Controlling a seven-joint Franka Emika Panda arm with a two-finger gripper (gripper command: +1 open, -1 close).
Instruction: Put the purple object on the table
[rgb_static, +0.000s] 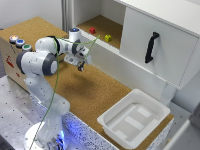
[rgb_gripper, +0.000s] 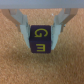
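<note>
The purple object is a dark purple cube (rgb_gripper: 40, 41) with yellow letters on its faces, seen in the wrist view between my two fingers (rgb_gripper: 22, 26). The fingers touch its two sides, so my gripper (rgb_gripper: 41, 29) is shut on it. Brown cork fills the view behind the cube. In the exterior view my gripper (rgb_static: 80, 64) hangs a little above the far left part of the large cork table (rgb_static: 100, 92). The cube itself is too small to make out in that view.
A white plastic tray (rgb_static: 134, 117) sits at the table's near right end. A small cork-topped box with coloured buttons (rgb_static: 17, 42) stands at the left. A red block (rgb_static: 92, 30) and a yellow block (rgb_static: 108, 38) lie on the shelf behind. A white cabinet door with a black handle (rgb_static: 151, 47) is at the right.
</note>
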